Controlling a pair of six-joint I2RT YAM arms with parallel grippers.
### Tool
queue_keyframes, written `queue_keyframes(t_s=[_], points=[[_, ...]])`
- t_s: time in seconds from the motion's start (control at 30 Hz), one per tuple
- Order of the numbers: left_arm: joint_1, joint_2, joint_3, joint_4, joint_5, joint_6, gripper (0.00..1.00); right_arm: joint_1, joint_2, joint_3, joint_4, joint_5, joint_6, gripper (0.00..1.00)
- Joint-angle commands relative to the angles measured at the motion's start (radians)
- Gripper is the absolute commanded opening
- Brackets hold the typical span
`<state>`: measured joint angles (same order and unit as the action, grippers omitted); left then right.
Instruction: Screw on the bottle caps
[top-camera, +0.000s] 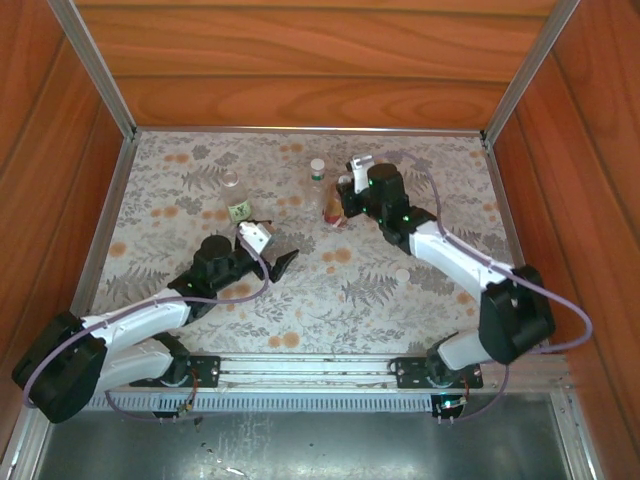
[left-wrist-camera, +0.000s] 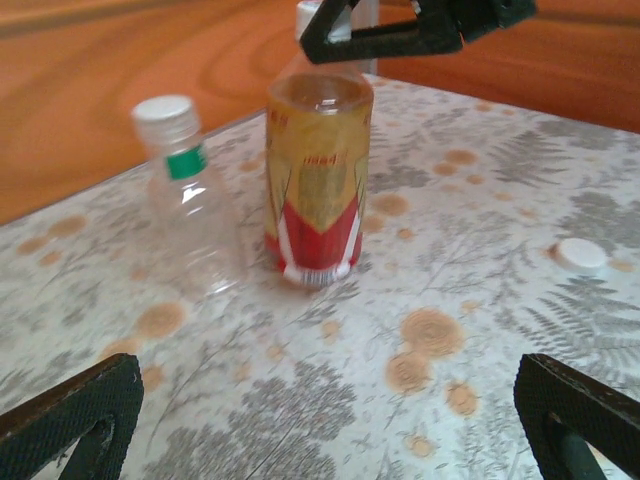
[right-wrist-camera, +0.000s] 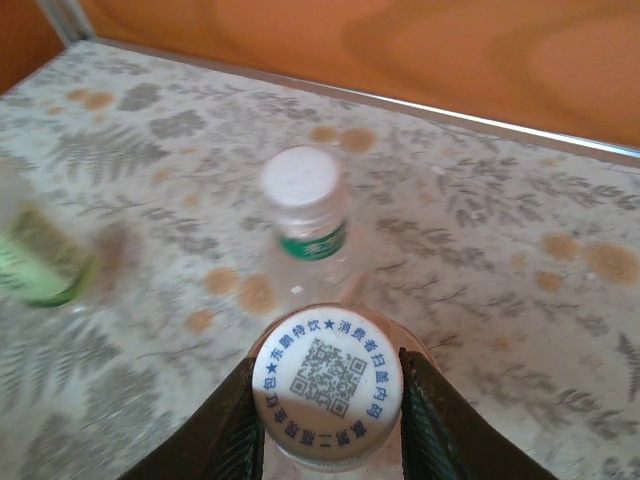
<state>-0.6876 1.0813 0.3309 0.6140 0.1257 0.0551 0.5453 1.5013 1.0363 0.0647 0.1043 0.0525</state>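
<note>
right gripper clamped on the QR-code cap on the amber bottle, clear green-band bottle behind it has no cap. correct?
No: the clear green-band bottle has a white cap on it, as the right wrist view shows. The rest stands: the right gripper is shut on the QR-code cap, on top of the amber bottle.

Green-label bottle (right-wrist-camera: 35, 262) blurred, cut by left edge, cap (right-wrist-camera: 327, 385) hiding amber bottle (left-wrist-camera: 315, 180) neck from right wrist
</note>
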Motion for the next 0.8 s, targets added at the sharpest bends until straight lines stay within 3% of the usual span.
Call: queue_keyframes(t_s=[0.0,0.17,0.4,0.6,0.73,0.77], points=[[-0.005,-0.027,-0.025,0.047,-0.148,-0.053,1.00,-0.043,0.099,0.104,0.042,0.031,-0.055,0.33],[-0.004,-0.034,-0.036,0.047,-0.155,-0.052,1.00,-0.090,0.252,0.240,0.004,0.005,-0.080,0.34],[-0.004,-0.017,-0.030,0.046,-0.154,-0.047,1.00,-0.113,0.330,0.287,-0.012,-0.021,-0.094,0.41],[0.023,-0.033,-0.033,0.046,-0.170,-0.048,1.00,-0.114,0.279,0.271,-0.023,-0.020,-0.102,0.75],[0.105,-0.060,-0.041,0.042,-0.153,-0.070,1.00,-0.114,0.205,0.240,-0.043,0.013,-0.074,0.90],[0.131,-0.069,-0.042,0.040,-0.142,-0.078,1.00,-0.113,0.184,0.225,-0.039,0.039,-0.051,0.99]])
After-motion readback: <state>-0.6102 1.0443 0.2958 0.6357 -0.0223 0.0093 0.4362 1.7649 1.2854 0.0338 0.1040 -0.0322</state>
